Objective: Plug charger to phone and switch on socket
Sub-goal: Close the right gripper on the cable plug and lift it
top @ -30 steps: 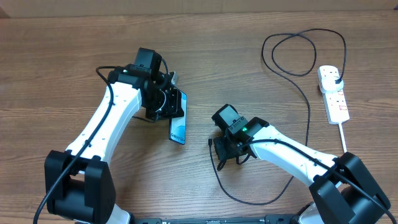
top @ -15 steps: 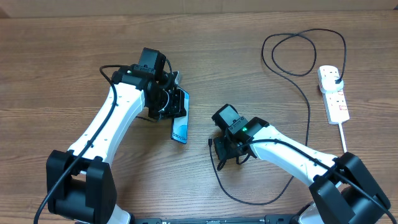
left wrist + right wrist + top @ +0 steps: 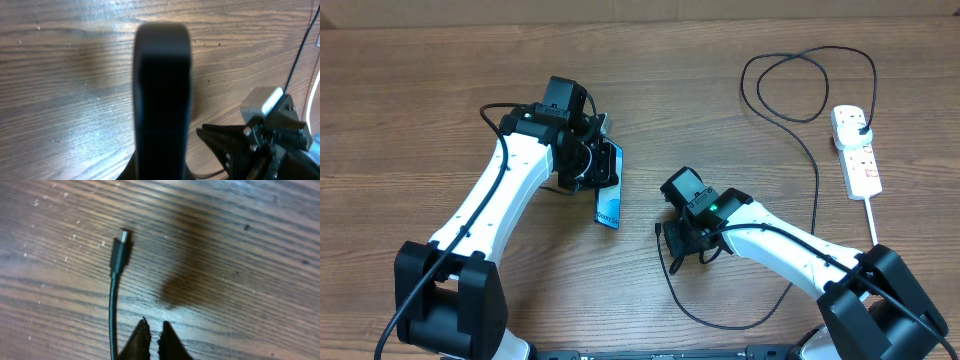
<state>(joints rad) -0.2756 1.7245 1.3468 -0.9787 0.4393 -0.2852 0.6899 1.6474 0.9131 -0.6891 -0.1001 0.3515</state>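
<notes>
Left gripper [image 3: 595,166] pinches the slim rectangular blue-screened smartphone [image 3: 608,198] by one end. Right gripper [image 3: 154,339] has its fingers pressed together. The thin black charger cable [image 3: 118,260] lies just beside them on the brown wooden table [image 3: 250,255].

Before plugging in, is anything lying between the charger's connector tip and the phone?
Nothing visible does; only bare table lies between the connector tip and the phone.

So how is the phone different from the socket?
The phone shows a blue screen; the socket is white with red marks. The phone is held by the left gripper; the socket lies flat on the table. The socket has the charger plugged in; the phone does not. Both are long rectangles.
</notes>
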